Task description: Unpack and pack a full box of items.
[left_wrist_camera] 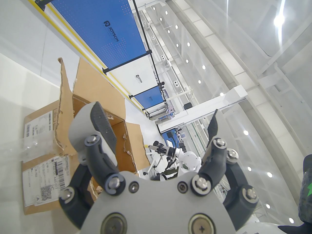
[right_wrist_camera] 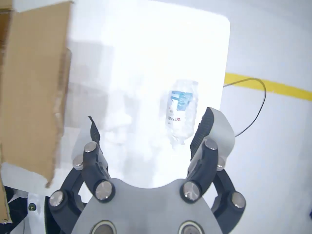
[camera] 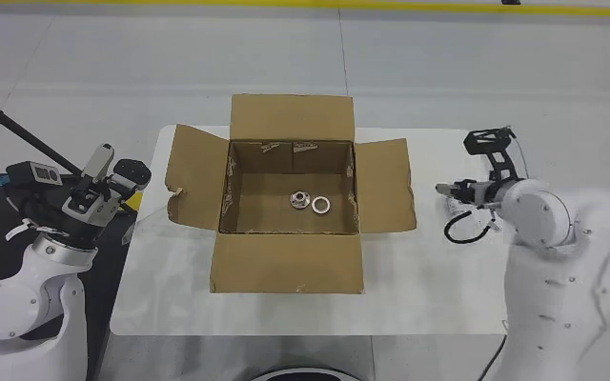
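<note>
Presently box (camera: 286, 265) sits centred on bench (camera: 157, 295), flaps (camera: 386, 186) splayed for access to two rings (camera: 322, 203) inside; I hold left end effector (left_wrist_camera: 156, 113) and right end effector (right_wrist_camera: 150, 115) wide open, empty, flanking it.

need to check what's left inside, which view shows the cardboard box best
Top view: the whole cardboard box, flaps open, two metal parts on its floor. Left wrist view shows its labelled outside and a torn flap; right wrist view, one flap.

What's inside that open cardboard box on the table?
Two small metal parts lie side by side on the floor of the cardboard box: a round hub and a flat ring. Its near inner wall is hidden from above.
</note>
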